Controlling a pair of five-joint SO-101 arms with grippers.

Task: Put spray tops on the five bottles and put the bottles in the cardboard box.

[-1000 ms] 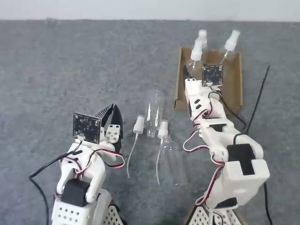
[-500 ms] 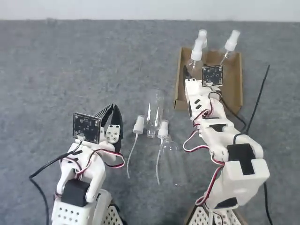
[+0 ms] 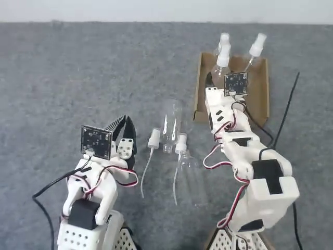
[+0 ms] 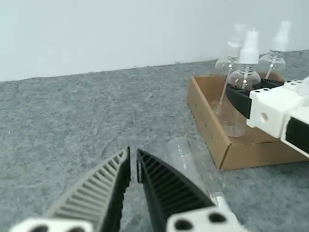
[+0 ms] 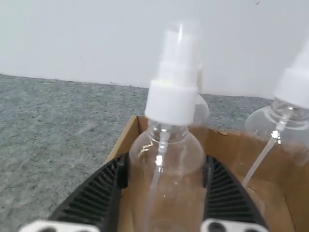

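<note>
From above, the left gripper (image 3: 126, 121) rests over the grey carpet (image 3: 78, 67) with its fingers pressed together, pinching nothing. Two uncapped bottles lie between the arms, one (image 3: 170, 124) farther out and one (image 3: 191, 177) nearer the bases. Two loose spray tops (image 3: 154, 138) lie beside them, the second (image 3: 181, 141) just at the nearer bottle's neck. The right gripper (image 3: 216, 77) is over the cardboard box (image 3: 264, 104), opening around a capped bottle (image 3: 219, 65). Two more capped bottles (image 3: 258, 44) stand at the box's far end.

The left wrist view has the left gripper (image 4: 133, 166) almost closed, a thin slit between its ridged fingers (image 4: 159, 181). An uncapped bottle (image 4: 182, 152) lies just past them. Farther off is the box (image 4: 227, 145), with the right arm's black finger (image 4: 240, 96) against the capped bottle (image 4: 247, 72).

In the right wrist view, the right gripper (image 5: 166, 170) has that bottle (image 5: 169, 154) loose between its fingers, upright, white spray top (image 5: 175, 84) on, within the box wall (image 5: 126, 135). Another capped bottle (image 5: 282, 128) stands beside it.
</note>
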